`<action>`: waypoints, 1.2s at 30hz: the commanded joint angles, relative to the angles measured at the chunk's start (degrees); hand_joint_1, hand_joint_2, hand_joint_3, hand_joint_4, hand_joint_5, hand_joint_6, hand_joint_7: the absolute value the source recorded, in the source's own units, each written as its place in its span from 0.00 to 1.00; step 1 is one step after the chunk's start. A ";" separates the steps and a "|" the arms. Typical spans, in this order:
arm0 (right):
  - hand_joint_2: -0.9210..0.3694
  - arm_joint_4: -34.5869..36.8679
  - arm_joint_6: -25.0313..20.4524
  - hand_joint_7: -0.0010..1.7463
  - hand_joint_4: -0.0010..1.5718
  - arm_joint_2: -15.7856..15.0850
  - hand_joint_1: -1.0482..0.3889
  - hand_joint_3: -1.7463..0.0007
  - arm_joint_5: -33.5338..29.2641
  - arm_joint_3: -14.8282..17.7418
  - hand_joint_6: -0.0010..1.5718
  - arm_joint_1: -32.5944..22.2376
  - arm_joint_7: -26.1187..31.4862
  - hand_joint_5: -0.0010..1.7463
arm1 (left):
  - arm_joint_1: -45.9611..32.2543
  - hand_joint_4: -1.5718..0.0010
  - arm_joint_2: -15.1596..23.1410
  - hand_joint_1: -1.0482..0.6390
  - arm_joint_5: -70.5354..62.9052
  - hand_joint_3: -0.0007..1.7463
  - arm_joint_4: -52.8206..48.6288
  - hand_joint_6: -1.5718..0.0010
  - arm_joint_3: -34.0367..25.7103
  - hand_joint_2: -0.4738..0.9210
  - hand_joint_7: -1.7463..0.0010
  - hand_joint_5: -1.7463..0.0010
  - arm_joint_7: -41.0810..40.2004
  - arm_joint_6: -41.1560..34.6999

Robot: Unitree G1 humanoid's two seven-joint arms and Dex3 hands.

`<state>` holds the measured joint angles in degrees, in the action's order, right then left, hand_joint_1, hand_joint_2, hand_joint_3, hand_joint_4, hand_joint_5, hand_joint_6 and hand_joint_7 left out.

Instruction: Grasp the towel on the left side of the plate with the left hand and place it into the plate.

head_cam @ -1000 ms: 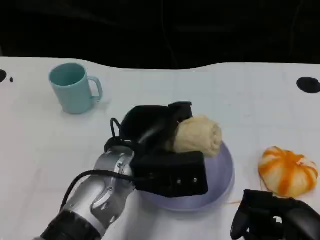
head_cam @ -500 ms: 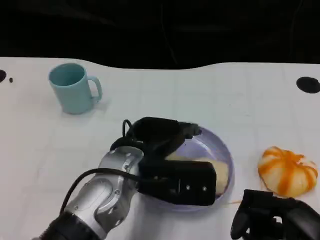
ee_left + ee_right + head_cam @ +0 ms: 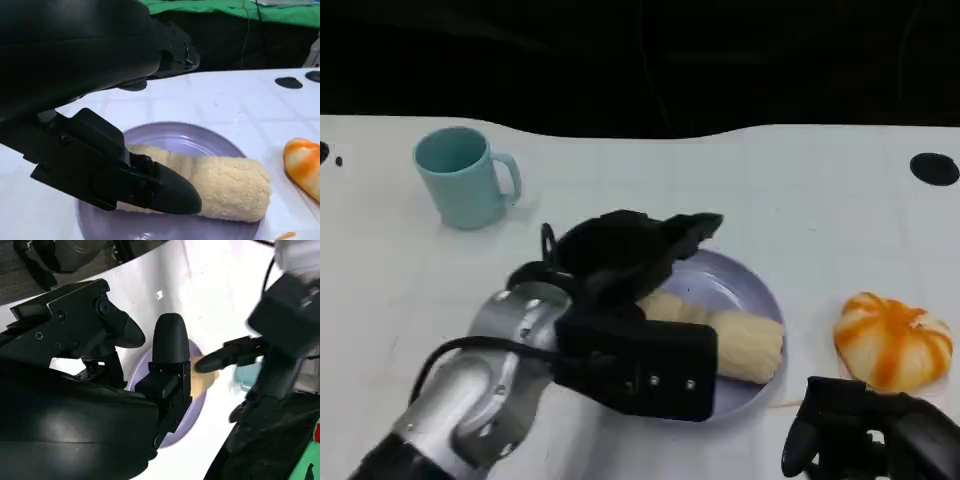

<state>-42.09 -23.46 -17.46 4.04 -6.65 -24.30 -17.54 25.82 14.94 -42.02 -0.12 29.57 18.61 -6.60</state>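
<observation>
Your towel (image 3: 745, 345) now lies flat in the plate (image 3: 755, 290) at frame centre, no longer lifted. Your left hand (image 3: 630, 300) has let go, fingers spread above it. The right hand (image 3: 865, 435), lower right, looks loosely curled, holding nothing.

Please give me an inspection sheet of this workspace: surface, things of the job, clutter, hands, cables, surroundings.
Surface: white table, faint grid lines, black round marks near its far corners.
Job's things: rolled beige towel lies inside the purple plate.
Clutter: teal mug at far left, upright; orange-and-white pumpkin-shaped toy right of the plate.
Hands: left hand over the plate, fingers apart, holding nothing; right hand low at the near right, grip unclear.
Cables: black cable along the left forearm.
Surroundings: dark background; green cloth behind the table.
</observation>
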 commanded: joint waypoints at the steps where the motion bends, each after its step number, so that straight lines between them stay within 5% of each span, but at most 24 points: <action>1: 0.23 -0.28 -0.45 0.85 0.46 -0.29 0.70 0.38 0.32 0.12 0.41 0.07 0.01 1.00 | -4.69 0.90 3.31 0.10 5.09 0.15 7.25 0.92 -5.04 1.00 0.98 0.84 2.83 0.68; 7: 0.23 0.03 -0.17 0.85 0.46 -0.39 0.71 0.38 0.29 0.29 0.41 0.23 -0.08 1.00 | -11.46 0.83 4.38 0.15 14.15 0.11 12.64 0.87 -11.66 1.00 0.96 0.77 2.07 4.08; 16: 0.23 -0.16 -1.23 0.85 0.46 -0.57 0.71 0.38 1.08 0.81 0.41 0.24 -0.25 1.00 | -24.31 0.63 -1.50 0.46 36.33 0.08 17.94 0.56 -23.67 1.00 0.89 0.46 -0.76 9.90; 17: 0.23 -0.25 -1.48 0.85 0.46 -0.64 0.71 0.38 1.07 0.81 0.41 0.26 -0.21 1.00 | -25.57 0.61 -2.77 0.49 38.45 0.15 18.50 0.52 -24.53 0.96 0.87 0.43 -1.34 9.79; 20: 0.23 -0.25 -1.25 0.85 0.45 -0.73 0.71 0.38 0.99 0.80 0.40 0.30 -0.25 1.00 | -29.35 0.53 -5.72 0.56 43.28 0.63 21.00 0.41 -26.45 0.70 0.79 0.34 -2.93 8.33; 22: 0.23 -0.20 -1.42 0.84 0.45 -0.61 0.71 0.38 1.20 0.79 0.40 0.39 -0.22 1.00 | -31.70 0.49 -6.68 0.59 45.50 0.74 23.04 0.41 -27.38 0.65 0.63 0.28 -3.51 6.35; 23: 0.23 -0.18 -1.51 0.84 0.45 -0.60 0.71 0.38 1.17 0.74 0.40 0.44 -0.17 1.00 | -32.58 0.48 -6.82 0.59 46.33 0.77 23.78 0.44 -27.75 0.66 0.48 0.19 -3.50 5.67; 26: 0.23 -0.17 -1.62 0.84 0.45 -0.56 0.71 0.39 1.19 0.66 0.40 0.48 -0.07 1.00 | -34.82 0.45 -7.01 0.58 48.36 0.82 25.73 0.46 -28.70 0.64 0.26 0.07 -3.46 3.87; 31: 0.23 -0.14 -1.25 0.84 0.45 -0.52 0.71 0.39 1.12 0.48 0.41 0.45 0.03 1.00 | -40.26 0.41 -7.53 0.55 54.06 0.88 32.06 0.48 -30.35 0.60 0.07 0.00 -4.57 -5.22; 36: 0.23 -0.03 -0.92 0.84 0.46 -0.50 0.70 0.39 1.43 0.68 0.41 0.38 -0.09 1.00 | -44.56 0.41 -8.54 0.56 60.54 0.84 38.96 0.51 -31.66 0.63 0.02 0.00 -6.83 -15.12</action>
<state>-42.01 -24.77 -17.58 5.13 -6.48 -23.67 -17.51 -16.81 6.74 15.54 35.44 -0.97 13.12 -18.32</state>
